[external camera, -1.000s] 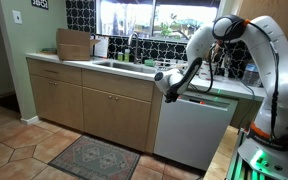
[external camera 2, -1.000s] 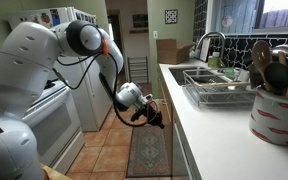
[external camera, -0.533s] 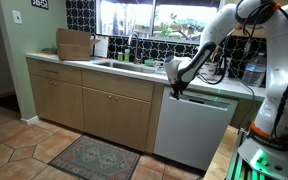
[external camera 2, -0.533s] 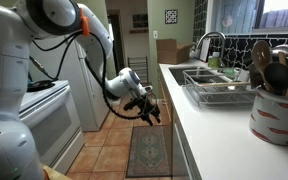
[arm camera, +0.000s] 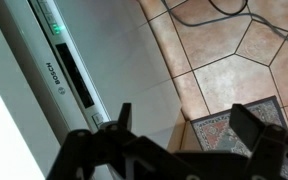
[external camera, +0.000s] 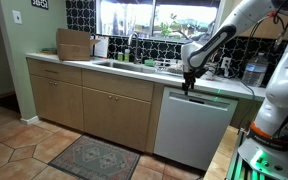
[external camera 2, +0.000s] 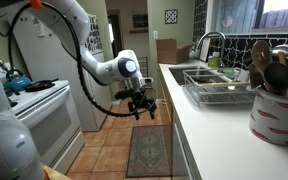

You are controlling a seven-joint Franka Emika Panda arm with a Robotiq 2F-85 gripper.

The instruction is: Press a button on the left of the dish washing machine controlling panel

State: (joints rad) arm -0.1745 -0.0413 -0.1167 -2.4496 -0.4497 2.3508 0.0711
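The white dish washing machine point(external camera: 194, 130) stands under the counter, right of the tan cabinets. Its controlling panel point(external camera: 202, 96) is a thin strip along the door's top edge. My gripper point(external camera: 189, 86) hangs pointing down just above the left part of that strip, fingers spread and empty. In the wrist view the panel point(arm camera: 69, 65) runs diagonally with a green light point(arm camera: 56, 28), beside the pale door face point(arm camera: 124, 50). The open gripper point(arm camera: 184, 125) frames floor and rug. In an exterior view the gripper point(external camera 2: 141, 105) hovers beside the counter edge, and the machine's front shows below that edge.
Tan cabinet doors point(external camera: 84, 105) sit left of the machine, with a sink point(external camera: 119, 65) and cardboard box point(external camera: 74, 44) on the counter above. A patterned rug point(external camera: 94, 157) lies on the tiled floor. A dish rack point(external camera 2: 219, 92) and white stove point(external camera 2: 49, 115) flank the aisle.
The arm has lifted the gripper from in front of the door's upper left up to the top edge. The jaws went from shut to wide open.
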